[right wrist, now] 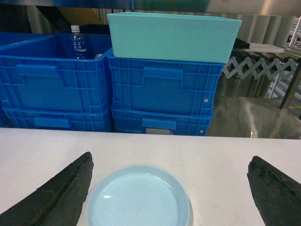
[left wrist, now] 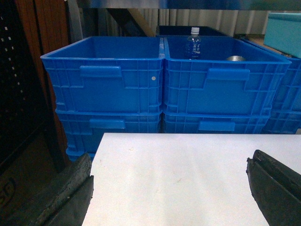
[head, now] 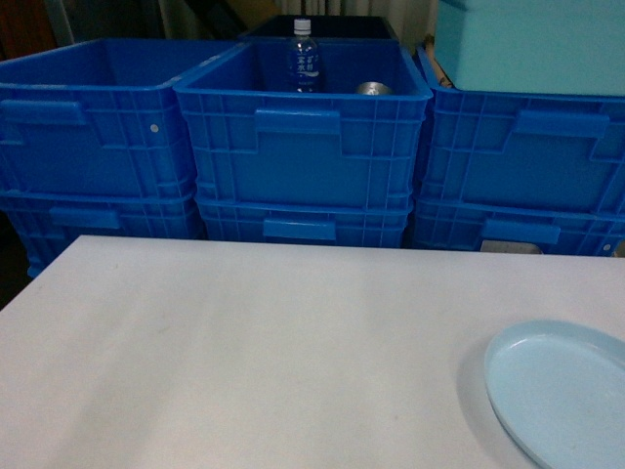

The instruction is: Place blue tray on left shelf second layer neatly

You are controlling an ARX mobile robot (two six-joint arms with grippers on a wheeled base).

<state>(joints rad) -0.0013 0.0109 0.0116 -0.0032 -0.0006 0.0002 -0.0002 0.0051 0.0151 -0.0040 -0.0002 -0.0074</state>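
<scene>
The tray (right wrist: 139, 200) lies flat on the white table (head: 244, 342), at its near right corner in the head view, untouched. In the right wrist view it sits just below and between the two dark fingers of the right claw (right wrist: 169, 188), slightly toward the left finger (right wrist: 61, 193). That claw is spread wide and holds nothing. The left claw (left wrist: 171, 188) is also spread wide and empty, with only bare table ahead of it and the tray nowhere in its view.

The step in hand looks like the pick-up, and the right claw is the one placed for it. The dish is shallow with a low rim, so a grasp across its full width would likely slip. Better to shift the claw so one finger goes over the rim and the other under or outside it, pinching the edge nearest the claw. Nudging a little left first would centre the tray between the fingers. Come down slowly, since the smooth plastic may skate on the table if one finger touches first.

Beyond the claws stand stacked blue crates (head: 303, 166), one with a bottle (head: 303, 59) in it, and a teal bin (right wrist: 171, 37) on the right stack. Only edges of shelving show in the wrist views, so the carry leftward cannot be planned from here.
</scene>
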